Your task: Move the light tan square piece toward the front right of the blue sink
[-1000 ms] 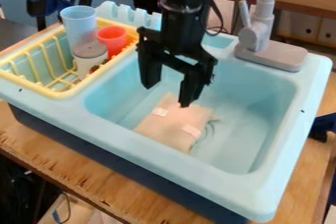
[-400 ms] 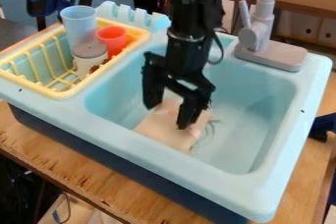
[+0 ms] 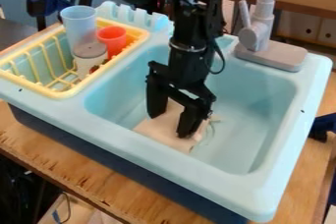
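The black pincer [image 3: 171, 126] has lowered farther into the light-blue sink [image 3: 279, 183], its fingers apart. They straddle part of a flat tan piece [image 3: 164, 128] lying on the basin floor, right of the yellow rack [image 3: 60, 93].

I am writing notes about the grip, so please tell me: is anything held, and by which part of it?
Nothing is held: the gripper is open over the flat beige thing in the sink.

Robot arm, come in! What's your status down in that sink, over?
End effector open, low over flat tan piece; contact unclear. Tan piece lies inside sink. Cups stand in yellow rack, outside the basin, apparently not obstructing.
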`<state>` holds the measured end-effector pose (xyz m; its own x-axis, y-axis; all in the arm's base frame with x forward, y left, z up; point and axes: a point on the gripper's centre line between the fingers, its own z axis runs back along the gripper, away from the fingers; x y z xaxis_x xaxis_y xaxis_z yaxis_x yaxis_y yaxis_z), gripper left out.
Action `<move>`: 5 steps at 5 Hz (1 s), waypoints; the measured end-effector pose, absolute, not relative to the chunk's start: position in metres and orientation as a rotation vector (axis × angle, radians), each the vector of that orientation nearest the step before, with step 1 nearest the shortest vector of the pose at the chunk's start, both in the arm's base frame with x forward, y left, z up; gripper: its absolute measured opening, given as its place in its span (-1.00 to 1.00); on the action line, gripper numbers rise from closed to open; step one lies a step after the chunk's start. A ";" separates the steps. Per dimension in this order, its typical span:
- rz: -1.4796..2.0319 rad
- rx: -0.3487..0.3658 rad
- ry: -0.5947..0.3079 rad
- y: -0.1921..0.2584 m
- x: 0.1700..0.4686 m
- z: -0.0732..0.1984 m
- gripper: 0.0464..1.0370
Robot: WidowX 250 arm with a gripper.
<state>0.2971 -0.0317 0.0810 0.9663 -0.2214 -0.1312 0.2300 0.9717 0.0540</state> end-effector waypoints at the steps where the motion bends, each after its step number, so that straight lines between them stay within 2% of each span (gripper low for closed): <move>1: -0.263 0.009 0.109 -0.046 0.296 0.080 0.93; 2: -0.316 -0.150 0.057 -0.075 0.291 0.081 0.93; 3: -0.378 -0.249 0.060 -0.110 0.283 0.083 0.93; 4: -0.403 -0.277 0.073 -0.126 0.277 0.085 0.93; 5: -0.396 -0.276 0.077 -0.127 0.277 0.087 0.93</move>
